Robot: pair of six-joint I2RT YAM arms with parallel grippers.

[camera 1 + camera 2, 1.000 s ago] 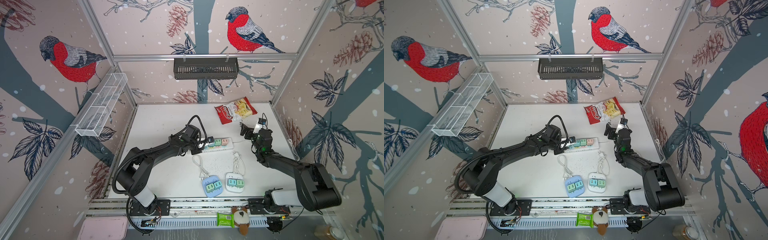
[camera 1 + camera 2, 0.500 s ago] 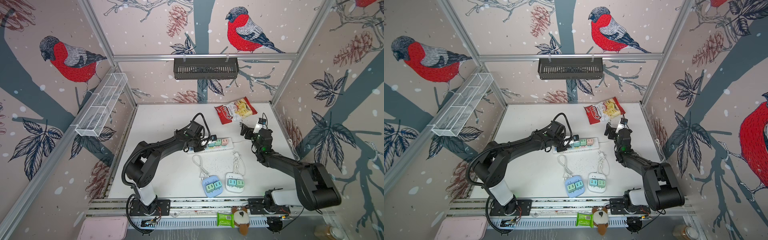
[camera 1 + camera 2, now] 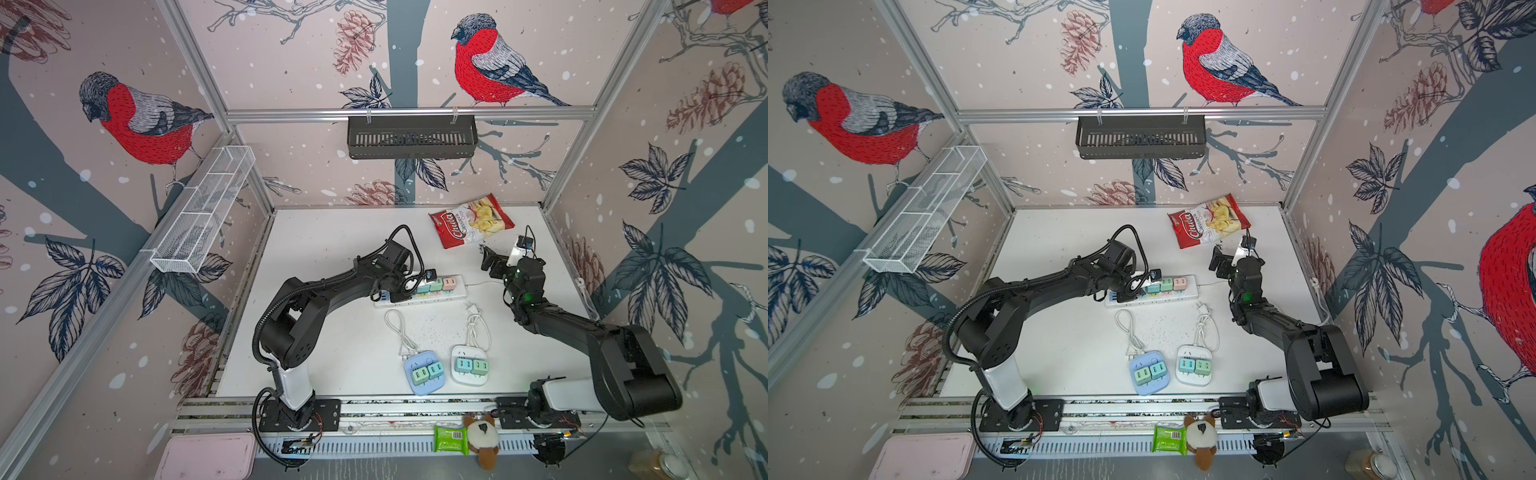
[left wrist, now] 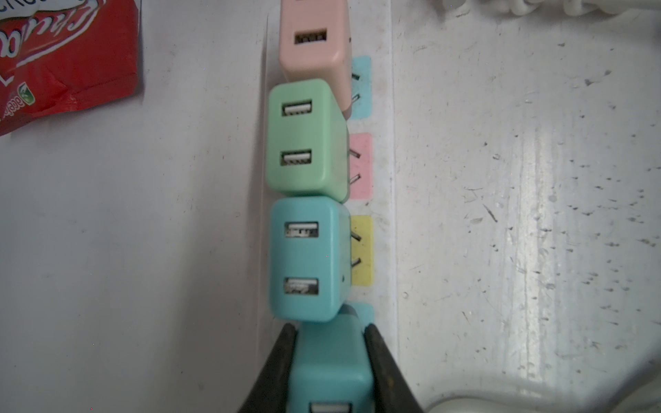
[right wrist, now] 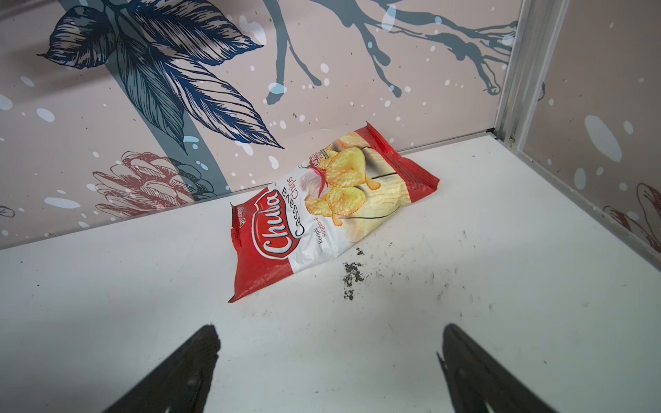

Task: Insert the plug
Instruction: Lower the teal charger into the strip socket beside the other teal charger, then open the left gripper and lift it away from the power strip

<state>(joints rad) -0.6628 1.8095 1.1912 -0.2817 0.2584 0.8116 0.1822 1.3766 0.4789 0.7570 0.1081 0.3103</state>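
The left tool is clamped on a teal plug at the power strip, just beside a blue charger. The right tool stands apart, empty, near the chips bag.

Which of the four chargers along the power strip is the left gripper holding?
The end turquoise charger, clamped between the fingers of the left gripper. Its turquoise neighbour, the green charger and the pink charger stand ungripped.

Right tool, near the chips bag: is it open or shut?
Open. The right tool shows its two fingers far apart in the wrist view, only bare table between them; nothing is held.
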